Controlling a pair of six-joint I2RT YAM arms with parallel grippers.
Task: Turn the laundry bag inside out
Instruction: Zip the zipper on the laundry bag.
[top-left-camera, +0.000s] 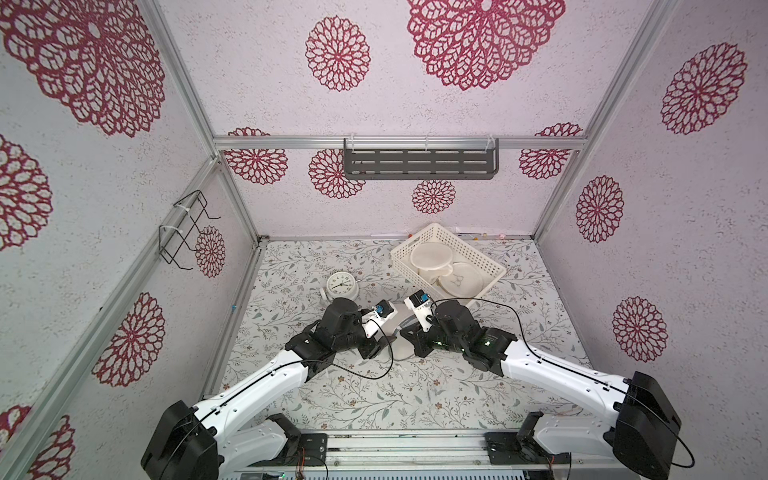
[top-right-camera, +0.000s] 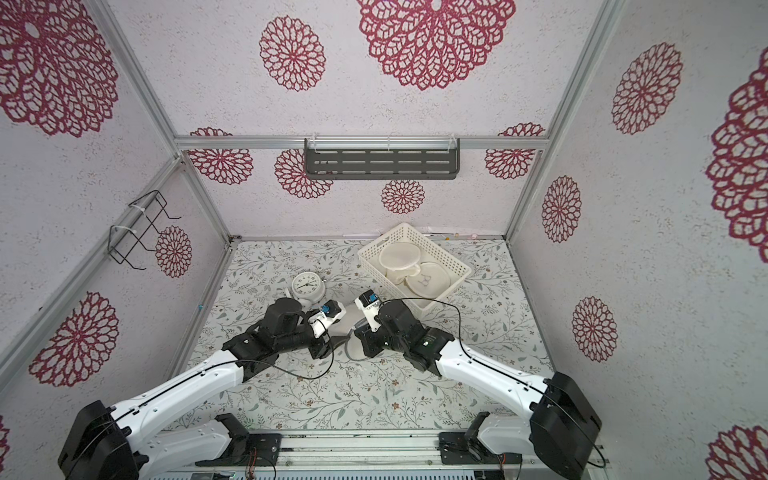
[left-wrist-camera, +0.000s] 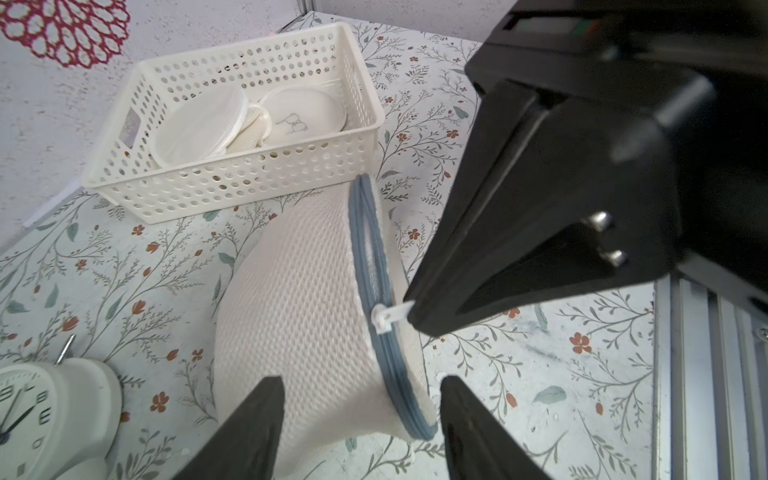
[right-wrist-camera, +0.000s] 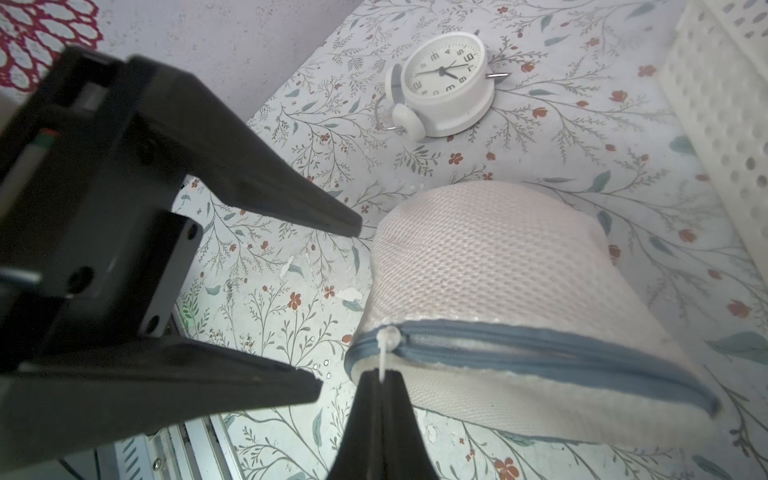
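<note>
Laundry bag mostly hidden overhead; right gripper pinches its zipper pull.

White clock, perforated basket

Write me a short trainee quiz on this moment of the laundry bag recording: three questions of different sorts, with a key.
1. True or false: the right gripper is shut on the zip-tie pull of the laundry bag.
2. Which also stands on the table, apart from the bag? A) alarm clock B) kettle C) shoe
3. Fill in: the jaws of the left gripper stand ____.
Key: 1 true; 2 A; 3 open.
</note>
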